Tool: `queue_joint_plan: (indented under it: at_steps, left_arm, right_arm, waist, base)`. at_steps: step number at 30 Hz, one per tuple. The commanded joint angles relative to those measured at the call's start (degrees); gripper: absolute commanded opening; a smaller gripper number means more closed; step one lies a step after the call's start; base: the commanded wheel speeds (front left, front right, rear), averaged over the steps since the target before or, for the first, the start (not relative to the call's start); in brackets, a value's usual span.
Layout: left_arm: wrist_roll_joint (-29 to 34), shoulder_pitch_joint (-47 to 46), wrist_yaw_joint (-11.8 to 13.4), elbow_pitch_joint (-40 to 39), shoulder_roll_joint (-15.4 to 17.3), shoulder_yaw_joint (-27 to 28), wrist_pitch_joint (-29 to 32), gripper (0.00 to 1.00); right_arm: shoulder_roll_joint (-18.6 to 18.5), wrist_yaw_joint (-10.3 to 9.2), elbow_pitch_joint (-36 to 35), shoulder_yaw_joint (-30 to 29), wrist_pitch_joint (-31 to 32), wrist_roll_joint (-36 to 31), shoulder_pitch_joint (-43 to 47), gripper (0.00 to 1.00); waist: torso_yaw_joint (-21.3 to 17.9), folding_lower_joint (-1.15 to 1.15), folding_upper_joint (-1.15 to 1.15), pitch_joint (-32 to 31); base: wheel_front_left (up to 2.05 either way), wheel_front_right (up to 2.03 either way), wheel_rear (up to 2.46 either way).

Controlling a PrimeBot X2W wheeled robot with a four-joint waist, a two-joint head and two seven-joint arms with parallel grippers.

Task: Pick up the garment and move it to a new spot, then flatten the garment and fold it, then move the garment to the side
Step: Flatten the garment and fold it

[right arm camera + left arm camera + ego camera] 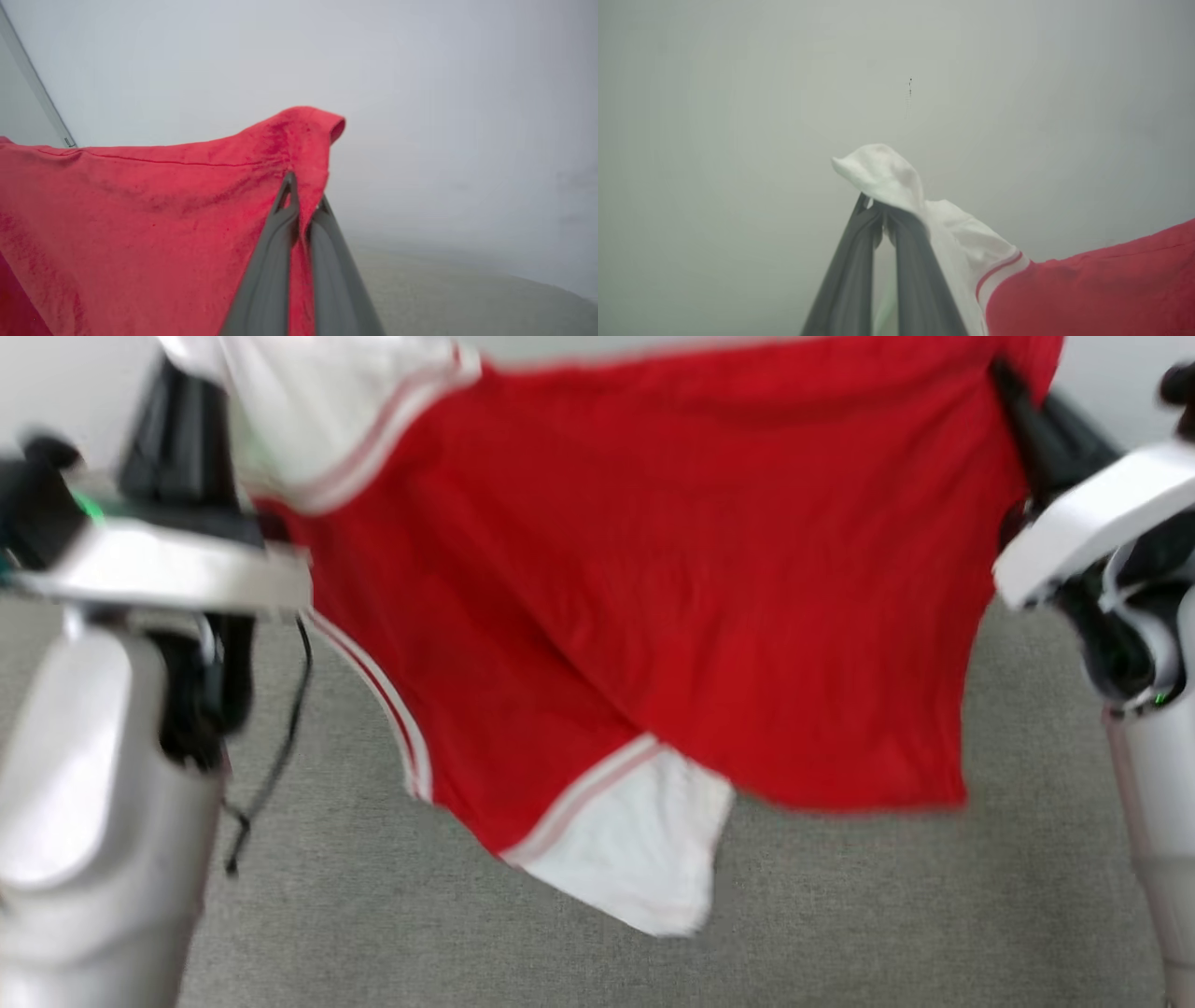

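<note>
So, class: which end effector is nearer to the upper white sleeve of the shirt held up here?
Left. The left end effector is shut on the upper white sleeve itself. The right end effector pinches a red corner of the garment at the opposite end.

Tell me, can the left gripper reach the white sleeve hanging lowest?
Probably not now: the left gripper is shut on the other sleeve of the garment, holding it up. The hanging sleeve itself dangles unobstructed.

Garment (653,597): motion-blurred, upper edge cropped (top of head view). Left gripper (878,210): fingertips partly buried under the cloth. Wall speck (910,86): too small to identify.
</note>
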Motion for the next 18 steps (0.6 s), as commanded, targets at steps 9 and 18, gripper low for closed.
queue_joint_plan:
  at_steps: [9, 18]
  left_arm:
    - [1.6, -24.5, -1.8, 6.9, 1.0, 0.8, 0.6, 0.00]
    - [3.3, -44.7, -3.2, 11.3, 4.4, 1.3, 2.9, 0.00]
  right_arm:
    - [1.1, -0.03, -0.5, -3.3, -4.4, -0.9, -16.4, 0.00]
    - [0.8, -0.04, 0.5, -5.3, -4.0, -1.4, -34.3, 0.00]
  waist:
    - [-2.1, 0.00, 0.00, 8.8]
    - [-3.6, 0.00, 0.00, 19.5]
  base:
    - [0.00, 0.00, 0.00]
    - [0.00, 0.00, 0.00]
